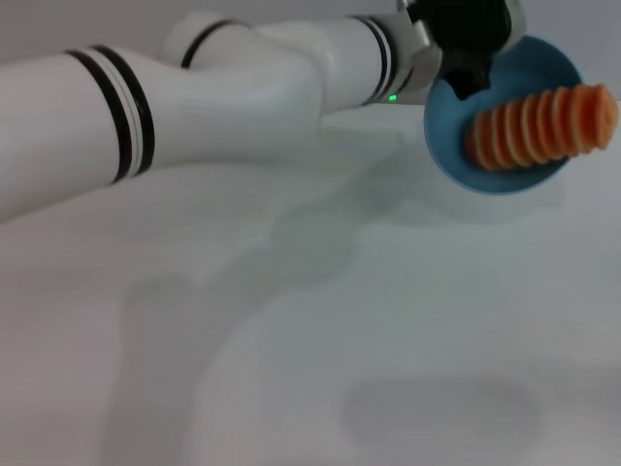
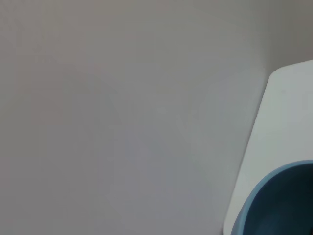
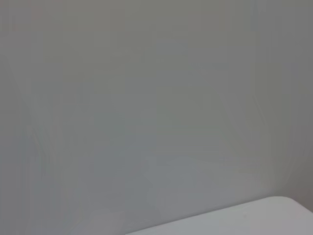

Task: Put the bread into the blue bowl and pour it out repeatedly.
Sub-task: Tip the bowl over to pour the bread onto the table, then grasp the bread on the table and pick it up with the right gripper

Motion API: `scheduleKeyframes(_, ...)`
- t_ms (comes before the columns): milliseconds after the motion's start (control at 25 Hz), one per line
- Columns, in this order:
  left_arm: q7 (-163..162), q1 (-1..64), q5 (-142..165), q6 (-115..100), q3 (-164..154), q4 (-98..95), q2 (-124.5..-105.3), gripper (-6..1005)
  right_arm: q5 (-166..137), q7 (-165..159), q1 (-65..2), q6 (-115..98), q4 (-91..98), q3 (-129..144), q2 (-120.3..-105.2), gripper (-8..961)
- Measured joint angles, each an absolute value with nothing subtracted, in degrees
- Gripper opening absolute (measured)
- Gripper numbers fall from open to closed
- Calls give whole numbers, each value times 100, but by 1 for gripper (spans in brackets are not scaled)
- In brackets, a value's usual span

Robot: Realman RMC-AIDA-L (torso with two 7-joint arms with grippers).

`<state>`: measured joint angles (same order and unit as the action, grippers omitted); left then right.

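From my seat, the left pincer [image 1: 473, 76] grips the blue bowl [image 1: 456, 146] by its rim, upper right of the head view, tipped over the worktop [image 1: 320, 340]. The bread [image 1: 541, 126] lies across its mouth, long axis pointing right, away from the pincer, poking past the rim.

Orange ridged bread [image 1: 543, 126], light-blue bowl [image 1: 456, 146]

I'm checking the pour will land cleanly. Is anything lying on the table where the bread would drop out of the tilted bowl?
Nothing visible. The left tool grips the rim of the tilted blue bowl, the bread pokes past its rim, and the table beneath shows only shadows.
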<state>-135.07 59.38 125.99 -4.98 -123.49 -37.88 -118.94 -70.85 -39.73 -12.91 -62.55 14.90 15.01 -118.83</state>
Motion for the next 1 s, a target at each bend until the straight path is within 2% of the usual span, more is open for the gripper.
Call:
scheduleKeyframes(600,-12598,5717,12668,245,-12812,-3782,-11907,-2,-6871,-3963,-1539,-6194,1318,1502,-11857,507)
scheduleKeyframes(1000,-13972,5439,12527,224,-12228,-3841,-11890,-2,-6934,-4033,-1824,-6187,932,1667,-11847,506)
